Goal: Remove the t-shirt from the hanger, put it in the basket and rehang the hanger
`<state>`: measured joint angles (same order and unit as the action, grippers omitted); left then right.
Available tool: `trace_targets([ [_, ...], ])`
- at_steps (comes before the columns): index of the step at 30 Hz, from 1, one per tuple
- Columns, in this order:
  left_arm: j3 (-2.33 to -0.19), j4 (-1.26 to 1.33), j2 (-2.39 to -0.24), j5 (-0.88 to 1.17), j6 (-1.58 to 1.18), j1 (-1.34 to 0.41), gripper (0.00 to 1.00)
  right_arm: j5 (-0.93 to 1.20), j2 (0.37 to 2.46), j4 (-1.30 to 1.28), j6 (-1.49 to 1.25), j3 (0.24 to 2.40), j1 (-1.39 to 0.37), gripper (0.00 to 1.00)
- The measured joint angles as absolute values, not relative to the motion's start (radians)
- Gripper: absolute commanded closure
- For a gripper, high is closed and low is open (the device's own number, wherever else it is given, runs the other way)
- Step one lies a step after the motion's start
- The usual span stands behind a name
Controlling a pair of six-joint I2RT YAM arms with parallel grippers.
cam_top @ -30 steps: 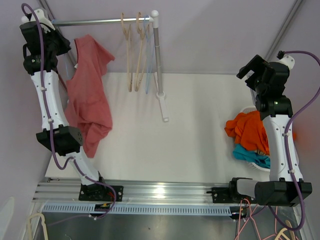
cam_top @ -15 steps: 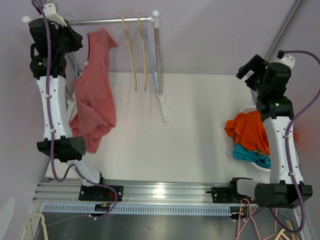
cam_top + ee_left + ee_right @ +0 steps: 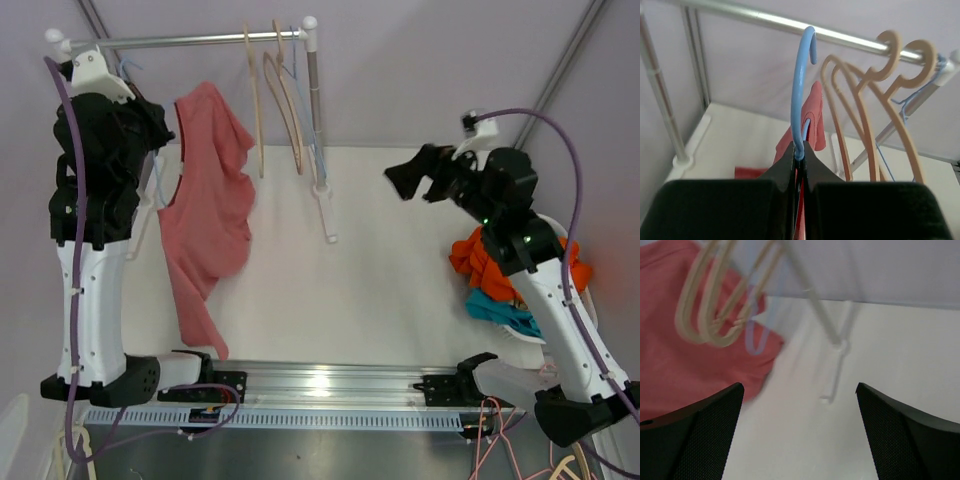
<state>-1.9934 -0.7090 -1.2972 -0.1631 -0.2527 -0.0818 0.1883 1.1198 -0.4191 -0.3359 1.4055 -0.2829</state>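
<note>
From above: the left gripper, raised over the far left corner of the table, is clamped on the blue hanger just below the rail. The salmon t-shirt hangs from it along the table's left edge, its hem near the near edge. Two wooden hangers hang on the rail beside the rack post. The right gripper, jaws apart and holding nothing, hovers over the right half of the table. A basket of orange and teal clothes sits at the right edge.

Left wrist: the fingers are pressed together on the stem of the blue hanger. Its hook curves up to just under the rail; whether the two touch cannot be told. The t-shirt is bunched at the hanger's neck, behind the hook. The wooden hangers hang on the rail to the right.

Right wrist: the right gripper has its fingers spread wide over bare table. In soft focus beyond them are the t-shirt, the wooden hangers and the foot of the rack post.
</note>
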Motion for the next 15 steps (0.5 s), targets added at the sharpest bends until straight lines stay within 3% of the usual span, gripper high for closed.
trace_targets([
  [10, -1.885, -0.931, -1.210, -0.566, -0.447, -0.253, 0.99, 0.293, 1.090, -0.215, -0.256, 1.276, -0.990, 0.01],
  [15, -1.879, -1.063, -1.192, -0.731, -0.561, -0.317, 0.99, 0.236, 1.191, -0.115, -0.234, 1.265, -1.227, 0.01],
])
